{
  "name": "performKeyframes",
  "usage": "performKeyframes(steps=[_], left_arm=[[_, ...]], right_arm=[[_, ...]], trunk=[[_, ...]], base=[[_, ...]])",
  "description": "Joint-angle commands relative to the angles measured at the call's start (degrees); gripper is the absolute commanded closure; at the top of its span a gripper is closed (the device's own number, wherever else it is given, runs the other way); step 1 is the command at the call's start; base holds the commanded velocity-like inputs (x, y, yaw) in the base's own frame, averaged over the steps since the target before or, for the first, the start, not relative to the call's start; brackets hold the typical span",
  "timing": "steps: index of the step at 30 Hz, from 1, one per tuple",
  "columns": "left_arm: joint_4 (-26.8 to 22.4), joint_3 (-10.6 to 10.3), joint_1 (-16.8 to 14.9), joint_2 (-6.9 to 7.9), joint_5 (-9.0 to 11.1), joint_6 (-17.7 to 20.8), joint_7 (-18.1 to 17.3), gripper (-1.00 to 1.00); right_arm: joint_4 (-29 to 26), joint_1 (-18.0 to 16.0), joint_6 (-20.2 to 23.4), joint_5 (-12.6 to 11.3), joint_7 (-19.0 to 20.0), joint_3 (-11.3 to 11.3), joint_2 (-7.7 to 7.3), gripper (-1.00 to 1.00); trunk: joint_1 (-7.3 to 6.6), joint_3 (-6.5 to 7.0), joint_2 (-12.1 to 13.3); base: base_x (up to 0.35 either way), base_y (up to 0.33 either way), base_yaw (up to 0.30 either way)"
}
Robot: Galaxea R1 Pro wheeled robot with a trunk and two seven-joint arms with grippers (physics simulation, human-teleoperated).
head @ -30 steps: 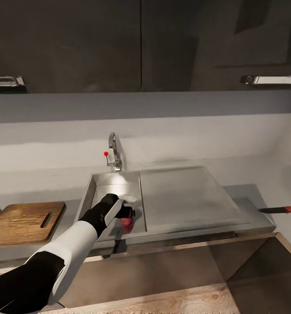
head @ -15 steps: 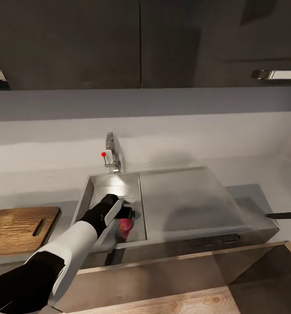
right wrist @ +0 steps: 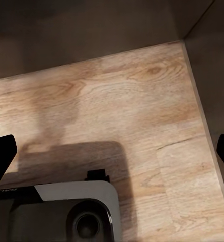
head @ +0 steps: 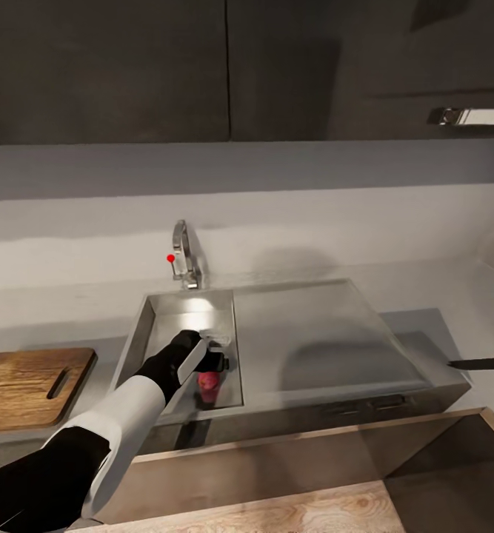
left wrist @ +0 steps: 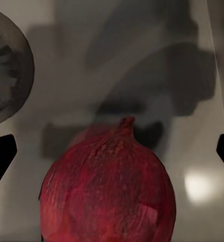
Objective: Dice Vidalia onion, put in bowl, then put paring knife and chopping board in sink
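A dark red onion [head: 208,386] lies in the sink basin [head: 174,324] near its front wall. My left gripper [head: 218,365] hangs just above it, open. In the left wrist view the onion [left wrist: 109,189] sits large between the two dark fingertips [left wrist: 1,154], which stand wide apart at either side without touching it. The chopping board [head: 21,385] rests on the grey countertop [head: 424,296] at the far left. The paring knife [head: 484,363] lies on the counter at the far right. My right gripper [right wrist: 112,151] is open over the wooden floor. The bowl is out of view.
A faucet [head: 184,259] with a red-tipped lever stands behind the basin. A steel drainboard [head: 313,337] lies to the basin's right, and a round drain [left wrist: 3,75] is beside the onion. Dark wall cabinets [head: 128,66] hang above. The robot's base [right wrist: 66,212] is below the right gripper.
The whole picture has shifted, so the camera moved. My left gripper stays over the onion in the sink, and more of the onion shows below it.
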Motion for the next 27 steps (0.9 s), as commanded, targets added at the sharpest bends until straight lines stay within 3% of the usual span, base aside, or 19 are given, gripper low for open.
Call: performKeyframes(steps=[1,27], left_arm=[[-0.1,-0.4,0.0,0.04,0.6,0.2,0.4,-1.00],[0.0,-0.4,0.0,0.13,0.6,0.2,0.5,-1.00]], right_arm=[[-0.1,0.0,-0.2,0.6,0.4,-0.4,0.09,-1.00],[0.0,0.0,-0.2,0.6,0.5,-0.4,0.09,-1.00]], trunk=[[0.01,-0.09,-0.1],[0.01,-0.13,-0.1]], base=[[0.000,-0.006,0.000],[-0.031,0.000,0.000]])
